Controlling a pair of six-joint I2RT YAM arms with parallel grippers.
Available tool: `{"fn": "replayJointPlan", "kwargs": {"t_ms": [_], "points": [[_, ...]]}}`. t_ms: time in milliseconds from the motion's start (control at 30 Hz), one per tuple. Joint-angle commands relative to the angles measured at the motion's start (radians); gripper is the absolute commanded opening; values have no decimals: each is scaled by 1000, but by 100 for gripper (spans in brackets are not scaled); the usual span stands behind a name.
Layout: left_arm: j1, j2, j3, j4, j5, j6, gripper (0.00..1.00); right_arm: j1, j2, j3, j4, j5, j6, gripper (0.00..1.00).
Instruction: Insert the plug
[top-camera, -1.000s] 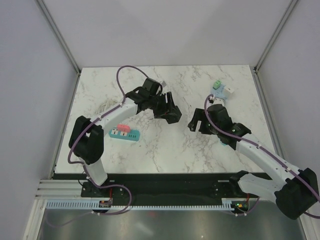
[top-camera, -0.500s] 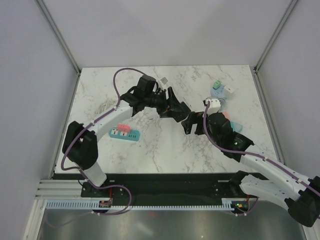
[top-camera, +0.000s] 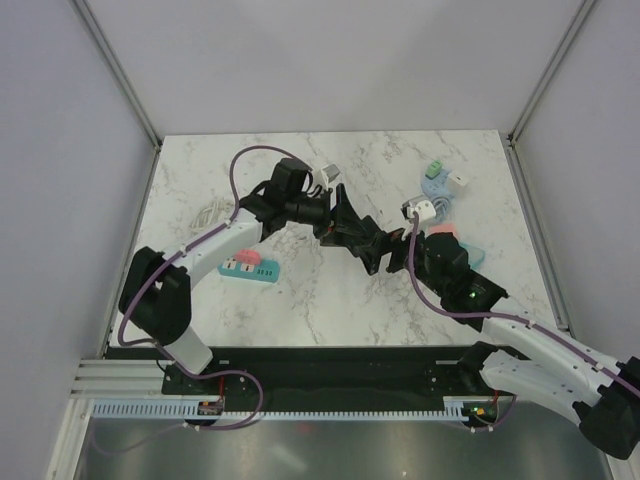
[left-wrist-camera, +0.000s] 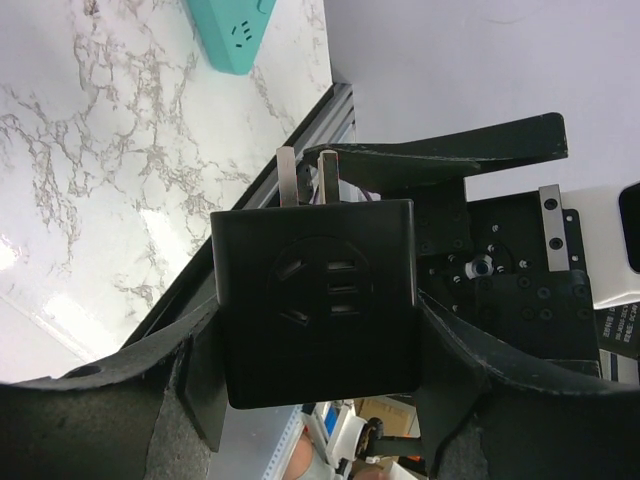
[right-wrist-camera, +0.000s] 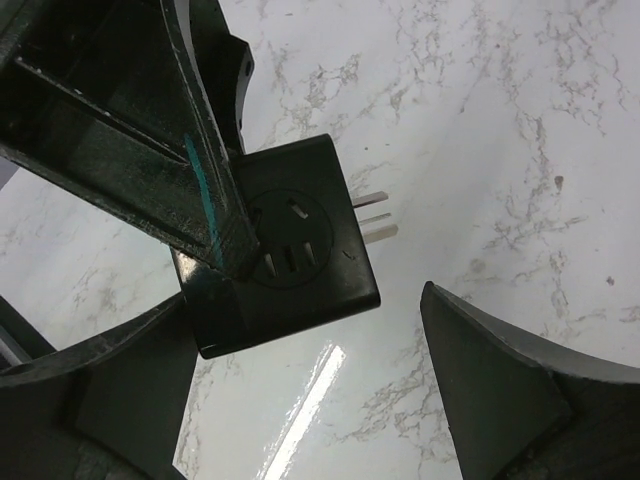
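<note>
**Marble tabletop, plug held between two arms**

White-veined table (top-camera: 300, 300) lies beneath both arms; left gripper (left-wrist-camera: 320, 370) is clenched on the black plug (left-wrist-camera: 315, 290), prongs pointing away from its wrist; right gripper (right-wrist-camera: 310, 310) is spread wide, the plug partly between its fingers; teal power strip (top-camera: 250, 268) lies well apart.

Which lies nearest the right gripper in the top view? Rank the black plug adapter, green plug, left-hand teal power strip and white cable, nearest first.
1. black plug adapter: at the right gripper, between its open jaws.
2. green plug: far right of the table.
3. teal power strip: left of centre.
4. white cable: by the left edge.
</note>
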Motion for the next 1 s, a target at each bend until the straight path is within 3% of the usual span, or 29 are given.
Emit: {"fn": "replayJointPlan", "kwargs": {"t_ms": [0, 100, 200, 233, 300, 333, 367, 500, 633, 800, 833, 967], "points": [[-3, -72, -8, 49, 90, -26, 5, -1, 20, 41, 62, -49, -37, 94], [-3, -87, -17, 49, 89, -26, 10, -1, 8, 21, 88, -70, -25, 84], [-3, -100, -23, 48, 90, -26, 22, -1, -13, 2, 114, -75, -20, 67], [-3, -104, -25, 49, 92, -23, 27, -2, -26, -2, 120, -76, -17, 54], [-3, -107, -30, 49, 94, -18, 33, -1, -36, -14, 136, -85, -17, 41], [-3, -109, -31, 49, 95, -14, 43, -1, -41, -16, 137, -86, -17, 31], [-3, -110, -33, 48, 94, -11, 46, -1, -43, -18, 137, -87, -17, 26], [-3, -112, -33, 48, 95, 0, 50, -1, -43, -30, 140, -107, 6, 0], [-3, -121, -25, 48, 98, 9, 63, -1, -38, -57, 175, -165, 49, 0], [2, -126, -7, 48, 107, 23, 71, -1, -60, -80, 189, -170, 67, 0], [3, -127, -5, 48, 104, 28, 81, 1, -67, -79, 188, -176, 69, 0], [9, -149, 25, 54, 80, 68, 99, -1, -86, -71, 185, -202, 84, 0]]}}
